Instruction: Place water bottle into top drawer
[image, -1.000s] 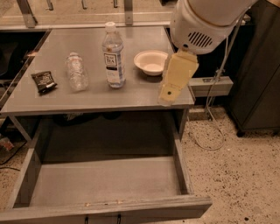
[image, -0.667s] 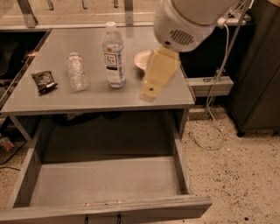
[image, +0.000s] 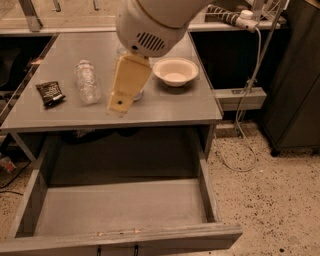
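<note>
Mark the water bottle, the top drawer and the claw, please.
water bottle (image: 87, 82), camera view, ribbed body.
top drawer (image: 120, 207), camera view, bare floor.
claw (image: 119, 105), camera view, tip, over the table (image: 170, 107) beside the water bottle.

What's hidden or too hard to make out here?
All in the camera view:
1. A second clear bottle is mostly hidden behind the claw, which hangs over the table right of the water bottle.
2. The top drawer has its front panel cut off by the bottom edge.
3. The dark packet has print too small to read.
</note>
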